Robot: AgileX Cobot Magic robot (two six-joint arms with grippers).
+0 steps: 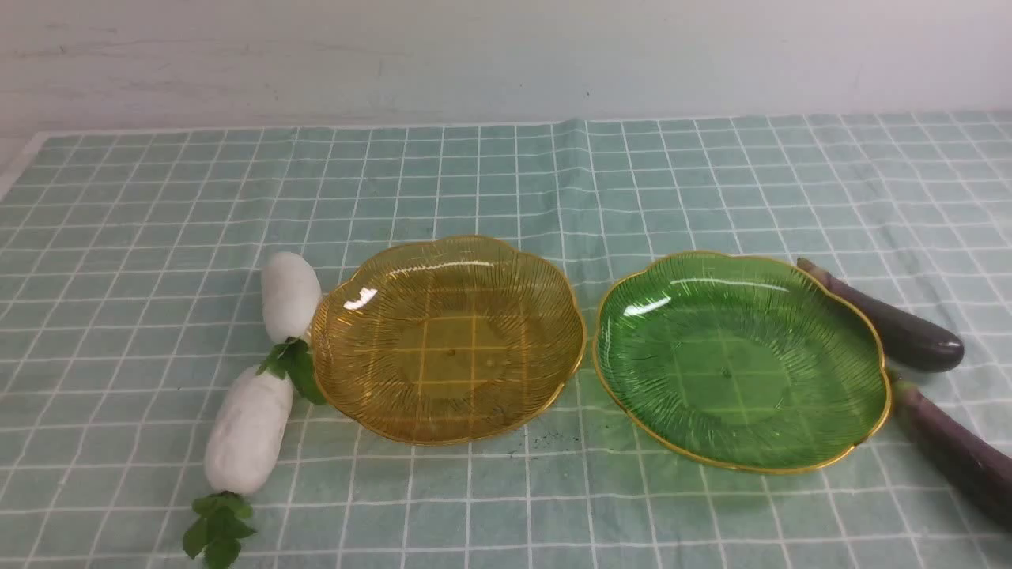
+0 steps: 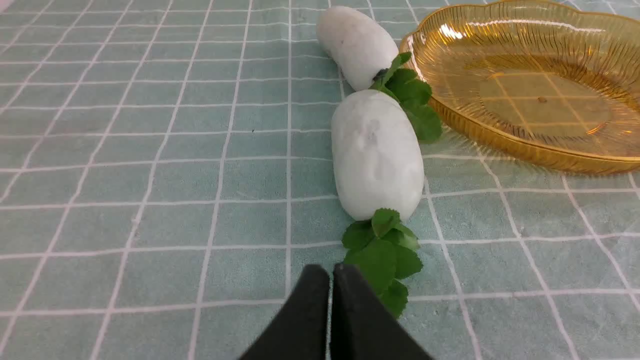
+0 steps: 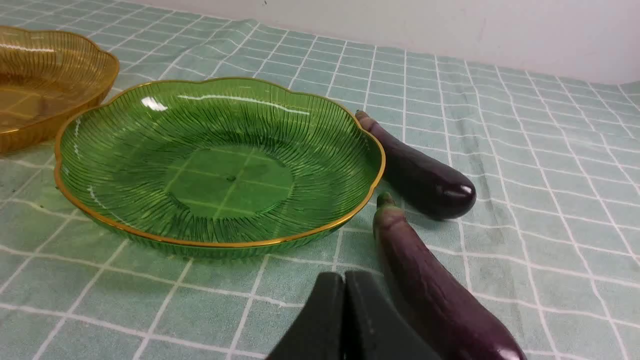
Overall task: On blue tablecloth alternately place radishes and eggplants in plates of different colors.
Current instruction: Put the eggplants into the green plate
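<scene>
Front view. Blue tablecloth (image 1: pixel 443 521) spread over the worktop. Amber plate (image 1: pixel 451 352) near centre; green plate (image 1: pixel 727 371) at its 3 o'clock, just beside it; both hollow sides up, bare. Far radish (image 1: pixel 290 296) at the amber plate's 9 to 10 o'clock, leaves by the rim; near radish (image 1: pixel 249 431) at its 8 o'clock, leaves toward 6 to 7 o'clock. Far eggplant (image 1: pixel 901 328) at the green plate's 2 to 3 o'clock, stem partly behind the rim; near eggplant (image 1: pixel 961 450) at its 4 o'clock. Nothing placed; judged to be the start.

Left wrist view. Left tool (image 2: pixel 330 270): tips together, nothing between them. Near radish looks the easier first pick. Expected handling: stubby, firm, moderate weight if real; grip across the thick white middle. Leaves look thin and floppy, a poor hold. Far radish's leaves lie against the near one's blunt end; a lift could drag them.

Right wrist view. Right tool (image 3: pixel 345 275): also closed on nothing. Eggplants glossy, likely slick, slightly yielding; take across the body at mid-length, square to its long axis, light squeeze. Thin stem would let the heavy end swing. Both tools must spread before any pick. Plate rims probably brittle; approach from above.
</scene>
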